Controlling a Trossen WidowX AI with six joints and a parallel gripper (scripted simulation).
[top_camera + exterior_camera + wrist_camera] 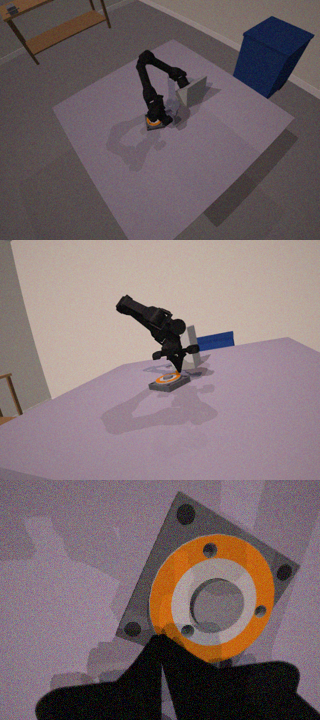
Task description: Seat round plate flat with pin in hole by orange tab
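Plate on base, closed fingers at its rim

Gripper is clenched on nothing, tips meeting the orange plate's edge. The plate lies on the grey base atop a lilac table. Beyond the base: blue bin, wooden shelf, beige wall.

No legible text, no labels, no brand marks, no numbers or signs on any surface in the three views, small grey item on the wooden shelf at top left too blurred to read
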